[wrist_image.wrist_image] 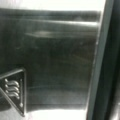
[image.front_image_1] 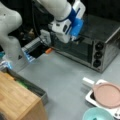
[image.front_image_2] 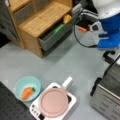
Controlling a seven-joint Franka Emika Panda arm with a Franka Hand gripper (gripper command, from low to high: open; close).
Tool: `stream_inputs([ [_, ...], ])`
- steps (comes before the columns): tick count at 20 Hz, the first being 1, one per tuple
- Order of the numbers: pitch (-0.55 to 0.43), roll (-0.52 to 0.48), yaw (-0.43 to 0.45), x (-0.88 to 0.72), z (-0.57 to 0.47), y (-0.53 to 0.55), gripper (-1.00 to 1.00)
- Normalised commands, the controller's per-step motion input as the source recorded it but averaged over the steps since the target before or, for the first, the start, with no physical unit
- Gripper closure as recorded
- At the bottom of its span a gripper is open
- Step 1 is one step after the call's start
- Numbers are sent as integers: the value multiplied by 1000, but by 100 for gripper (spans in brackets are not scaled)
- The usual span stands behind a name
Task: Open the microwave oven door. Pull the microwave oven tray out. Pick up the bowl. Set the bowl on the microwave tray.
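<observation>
The arm (image.front_image_1: 63,18) hides the claw, and the bowl (image.front_image_1: 97,115) is cut off at the bottom edge

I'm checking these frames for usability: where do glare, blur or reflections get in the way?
Wrist view: the microwave oven top's metal fills the frame, with bright glare bands at top and bottom. Front views: both soft; the pincer sits at the dark microwave oven door, and the bowl is evenly lit.
</observation>
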Motion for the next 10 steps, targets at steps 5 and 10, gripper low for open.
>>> stream_inputs([
  [5, -162, 244, -58, -122, -250, -199, -100],
  [10, -159, 301, -65, -175, -257, -284, -100],
])
